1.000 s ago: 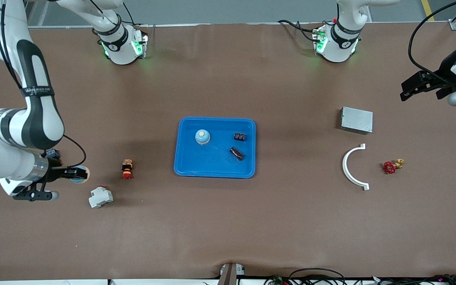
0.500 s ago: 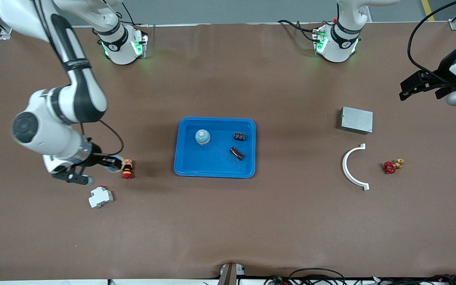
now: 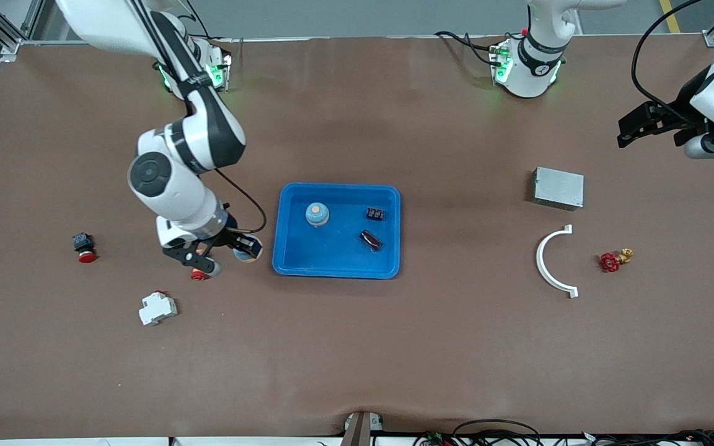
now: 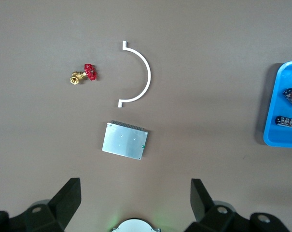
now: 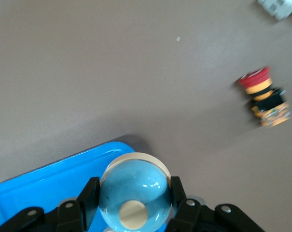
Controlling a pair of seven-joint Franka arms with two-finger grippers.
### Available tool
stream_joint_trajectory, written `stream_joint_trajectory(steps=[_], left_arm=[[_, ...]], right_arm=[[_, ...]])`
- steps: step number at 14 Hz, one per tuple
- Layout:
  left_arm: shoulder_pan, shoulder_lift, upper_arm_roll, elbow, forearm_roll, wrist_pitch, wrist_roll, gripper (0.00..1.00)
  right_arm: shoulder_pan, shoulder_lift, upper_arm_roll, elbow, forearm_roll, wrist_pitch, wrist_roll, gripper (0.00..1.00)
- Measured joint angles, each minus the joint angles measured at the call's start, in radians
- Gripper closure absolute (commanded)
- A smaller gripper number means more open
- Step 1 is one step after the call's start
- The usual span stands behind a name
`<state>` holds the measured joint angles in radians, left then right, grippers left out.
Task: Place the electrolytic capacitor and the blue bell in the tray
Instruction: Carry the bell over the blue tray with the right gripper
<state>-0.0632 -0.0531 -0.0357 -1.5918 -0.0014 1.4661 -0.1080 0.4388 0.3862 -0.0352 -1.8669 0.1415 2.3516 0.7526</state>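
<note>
Carrying a blue bell (image 5: 133, 191), the right gripper (image 3: 244, 246) has its fingers (image 5: 177, 191) pinched on the dome's two sides, brass button facing the wrist camera. It hangs over bare table just beside the tray (image 3: 286, 260) edge at the right arm's end. A second ago this gripper was far out toward the right arm's end of the table, past the white breaker (image 3: 157, 308); half a second ago it was over the red-capped push button (image 5: 265, 100); now it has swept almost to the rim. The right wrist view shows the blue rim corner right under the bell.

Inside the tray: the electrolytic capacitor (image 3: 370, 240) lies near the corner toward the left arm and the front camera, a black block (image 3: 375, 214) sits farther from the camera than it, and another blue bell (image 3: 317, 214) sits toward the right arm's end. So the capacitor part looks done; the held bell appears to be the last item. Next likely: cross the rim, lower, release clear of the other bell.

Another red button (image 3: 83, 248) lies out toward the right arm's end.

Left gripper (image 3: 651, 122) waits with fingers spread, high over the table's left-arm end, above the grey box (image 3: 558, 188), white arc (image 3: 549, 263) and red valve (image 3: 611, 261).
</note>
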Motion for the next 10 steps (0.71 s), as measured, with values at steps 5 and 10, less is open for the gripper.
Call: stream_joint_trajectory(steps=[5,10], left_arm=[[-0.001,0.004,-0.022,-0.006,0.000,0.019,0.001,0.00],[0.010,0.008,-0.026,-0.028,0.047,0.077,0.013,0.00]], right_arm=[[0.085,0.099,-0.002,0.028,-0.009,0.031,0.146,1.00],[0.154,0.199,-0.003,0.106,-0.055,0.031,0.289,1.00]])
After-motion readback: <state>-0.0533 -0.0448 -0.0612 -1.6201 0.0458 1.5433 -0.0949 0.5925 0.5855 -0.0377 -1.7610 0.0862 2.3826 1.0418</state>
